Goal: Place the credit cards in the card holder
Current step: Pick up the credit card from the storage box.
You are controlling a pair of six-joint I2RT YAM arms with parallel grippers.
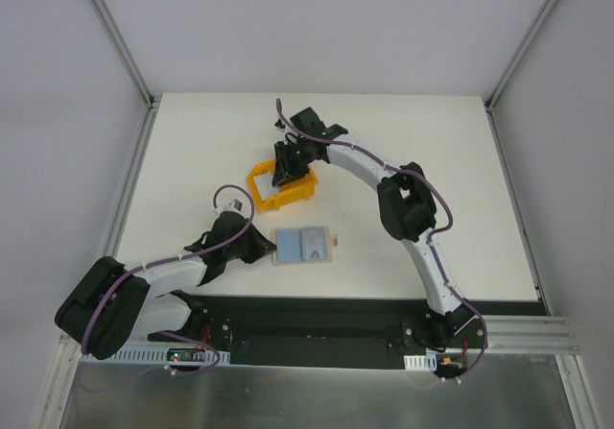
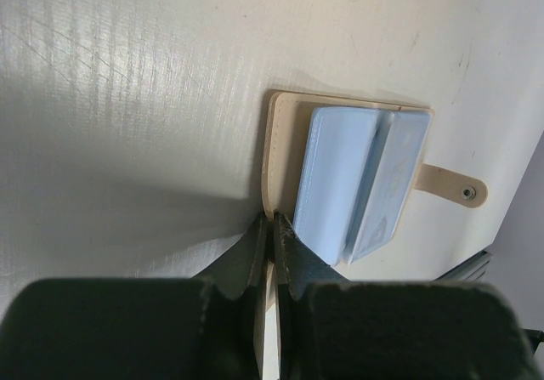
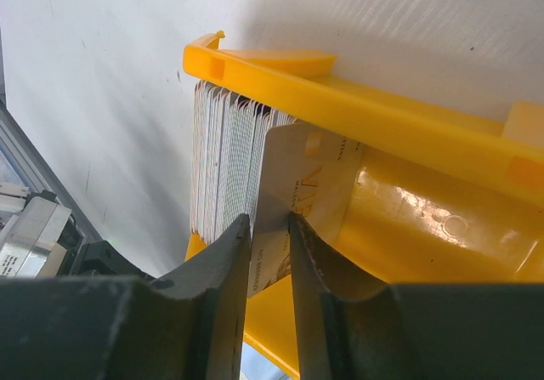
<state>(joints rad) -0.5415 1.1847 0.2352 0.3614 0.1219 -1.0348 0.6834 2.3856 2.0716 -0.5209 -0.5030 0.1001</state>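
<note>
The beige card holder [image 1: 303, 246] lies open on the table, its pale blue inner leaves [image 2: 340, 176] facing up and its snap tab [image 2: 466, 191] pointing right. My left gripper [image 2: 274, 220] is shut on the holder's near beige edge [image 2: 285, 142]; in the top view it [image 1: 265, 248] sits at the holder's left side. My right gripper [image 1: 288, 173] reaches down into the yellow bin. There a row of upright credit cards [image 3: 221, 159] stands on edge. One silvery card [image 3: 310, 176] leans out of the row, slanting across the narrow gap between my right gripper's [image 3: 270, 223] open fingers.
The yellow plastic bin [image 1: 261, 176] stands just behind the holder; its wall [image 3: 408, 116] runs close behind the cards. White tabletop [image 1: 432, 141] spreads round both. A metal frame rail [image 1: 125, 208] borders the left side.
</note>
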